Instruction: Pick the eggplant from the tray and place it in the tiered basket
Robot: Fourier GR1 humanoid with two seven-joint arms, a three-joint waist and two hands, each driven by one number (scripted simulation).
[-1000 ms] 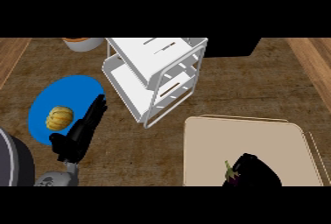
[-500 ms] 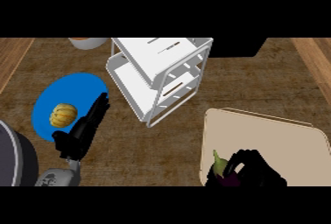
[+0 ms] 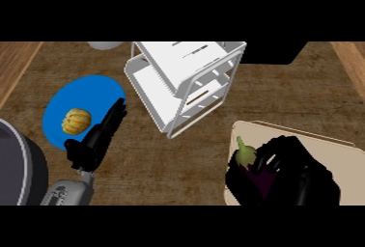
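Since half a second earlier, the right hand (image 3: 296, 169) had risen in the view and curled further round the eggplant (image 3: 251, 174), whose green stem now stood clear above the fingers instead of peeking beside them. That hand was closed on the dark purple fruit, fingers wrapped over its right side, at the left edge of the beige tray (image 3: 335, 159) in the near right of the scene. More of the tray's left part was hidden under hand and fruit than before.

Farther off, near the middle, the white tiered basket (image 3: 187, 79) stood well apart from the eggplant, much where it had been. On the left, the left hand (image 3: 96, 140) rested with straight fingers, holding nothing, its fingertips overlapping the right rim of the blue plate (image 3: 61, 101). A small orange pumpkin (image 3: 76, 121) lay on that plate, just left of those fingers.
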